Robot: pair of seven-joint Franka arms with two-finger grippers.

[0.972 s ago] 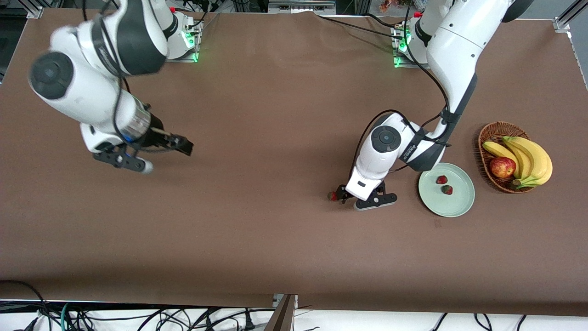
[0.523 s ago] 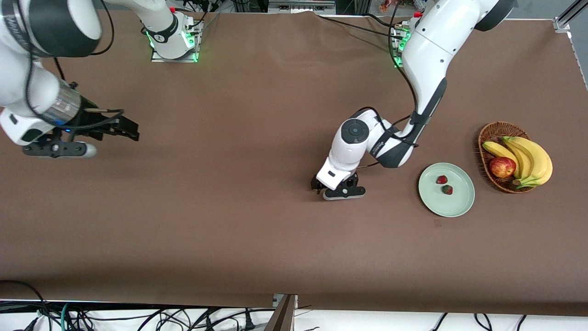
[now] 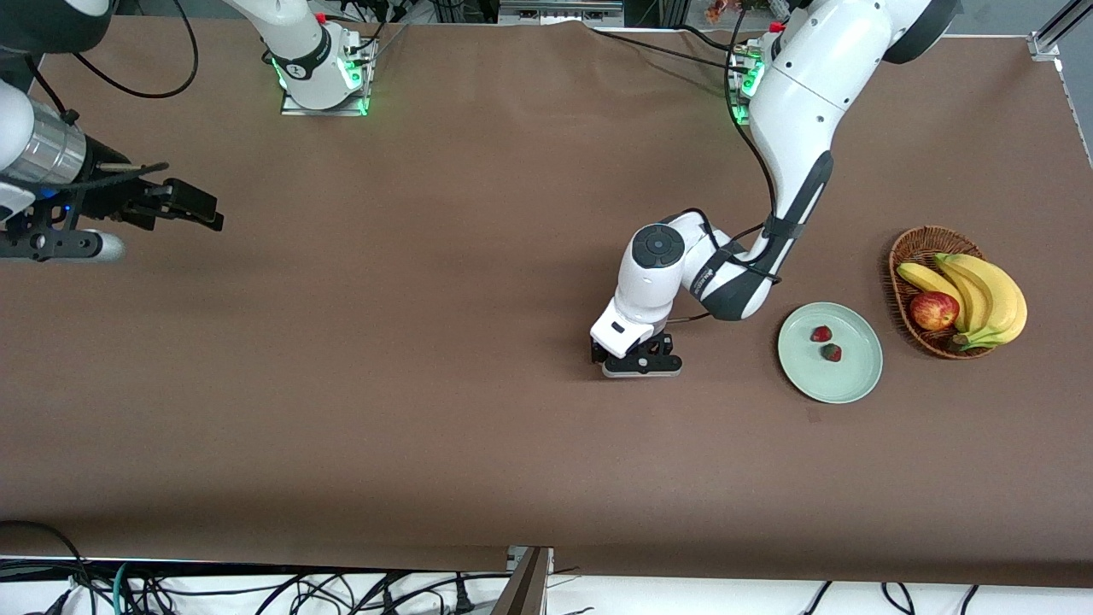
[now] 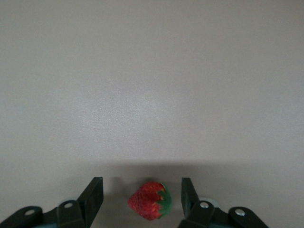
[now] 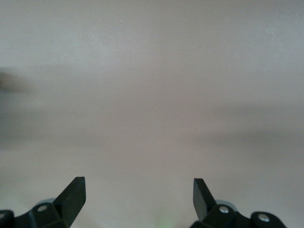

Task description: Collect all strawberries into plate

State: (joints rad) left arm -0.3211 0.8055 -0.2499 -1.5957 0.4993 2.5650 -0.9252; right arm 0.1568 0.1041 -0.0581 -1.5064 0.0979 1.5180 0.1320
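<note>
one strawberry point(image 4: 148, 206) is flanked, untouched, by the parted fingers of the left tool point(image 4: 142, 199) low on the surface point(image 3: 444, 359), two strawberries point(image 3: 821, 334) are seen on the plate point(image 3: 845, 389), and the right tool point(image 5: 139, 195) is held wide apart over its own end.

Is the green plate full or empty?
Neither: the plate holds two strawberries; most of its surface is bare.

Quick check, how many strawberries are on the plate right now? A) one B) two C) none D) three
B: two strawberries lie on the plate; the third strawberry sits on the table between the open fingers of the left gripper.
</note>
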